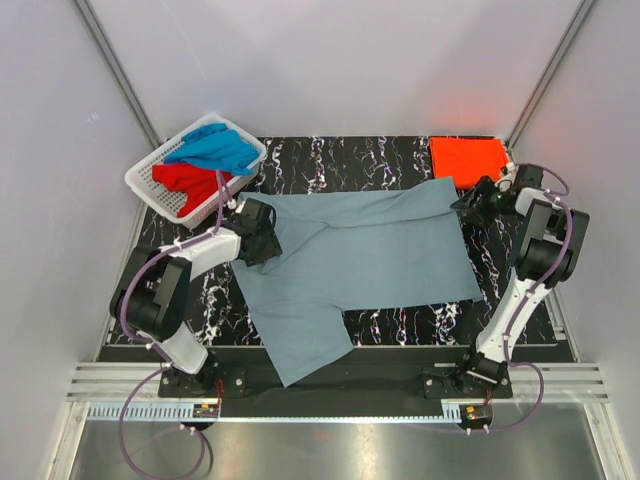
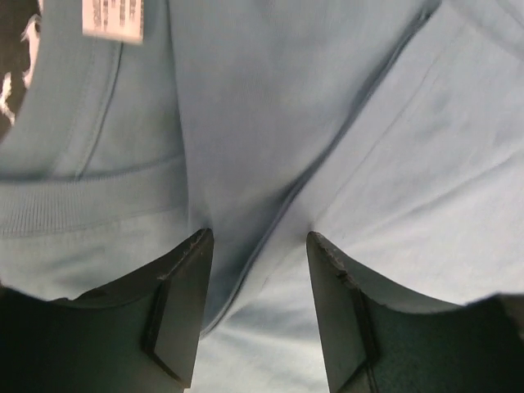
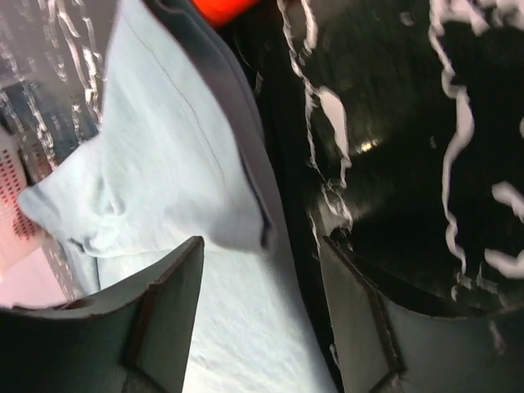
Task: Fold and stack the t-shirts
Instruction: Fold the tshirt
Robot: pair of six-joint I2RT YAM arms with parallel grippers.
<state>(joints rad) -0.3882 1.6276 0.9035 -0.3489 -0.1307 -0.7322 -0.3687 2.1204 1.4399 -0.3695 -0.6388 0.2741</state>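
The dull grey-blue t-shirt point(image 1: 370, 250) lies spread across the black marbled table point(image 1: 400, 165). My left gripper point(image 1: 262, 236) is open and pressed onto its collar end. In the left wrist view the gripper point(image 2: 258, 239) straddles a raised crease of the cloth point(image 2: 327, 123), near the neck label point(image 2: 113, 18). My right gripper point(image 1: 470, 205) is open at the shirt's far right corner. In the right wrist view it point(image 3: 262, 244) spans the folded-over hem point(image 3: 164, 164), one finger over cloth, one over bare table. The orange-red t-shirt point(image 1: 467, 158) lies folded at the back right.
A white slotted basket point(image 1: 150, 185) at the back left holds the bright blue t-shirt point(image 1: 215, 148) and the red t-shirt point(image 1: 188, 178). One part of the grey-blue shirt point(image 1: 305, 360) hangs over the table's near edge. Grey walls close in on both sides.
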